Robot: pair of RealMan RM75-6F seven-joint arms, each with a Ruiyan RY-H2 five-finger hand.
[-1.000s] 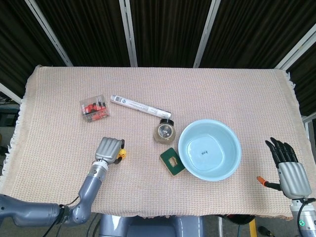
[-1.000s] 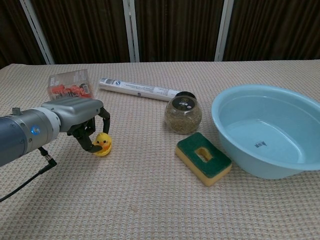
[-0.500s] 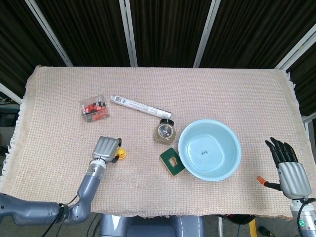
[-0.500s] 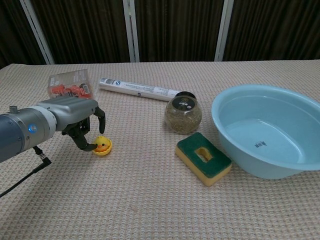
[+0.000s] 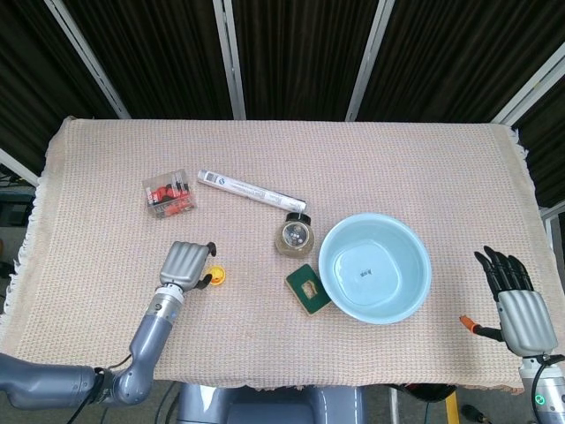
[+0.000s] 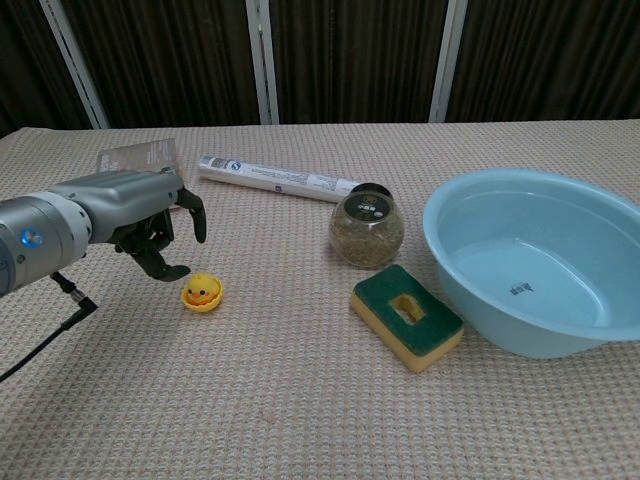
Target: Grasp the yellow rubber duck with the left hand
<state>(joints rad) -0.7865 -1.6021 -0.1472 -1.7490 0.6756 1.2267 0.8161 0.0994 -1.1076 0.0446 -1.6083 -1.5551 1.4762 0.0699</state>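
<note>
The yellow rubber duck (image 5: 217,275) (image 6: 201,293) lies free on the woven cloth, upright with its face toward me. My left hand (image 5: 184,265) (image 6: 140,215) hovers just left of it and slightly above. Its fingers are curved and apart with nothing between them; one fingertip (image 6: 176,271) ends a short gap from the duck without touching. My right hand (image 5: 512,296) is held above the table's near right edge with fingers stretched out, holding nothing; the chest view does not show it.
A light blue bowl (image 5: 323,269) (image 6: 480,325) stands right of centre. Beside it are a green-and-yellow sponge (image 5: 308,288) (image 6: 406,316) and a round glass jar (image 5: 295,235) (image 6: 367,230). A white tube (image 5: 252,190) (image 6: 275,178) and a clear box of red pieces (image 5: 169,195) lie behind.
My left hand has let go of the duck and drawn back to the left and upward, fingers spreading. The duck stays on the cloth, upright. The right hand has not moved.
</note>
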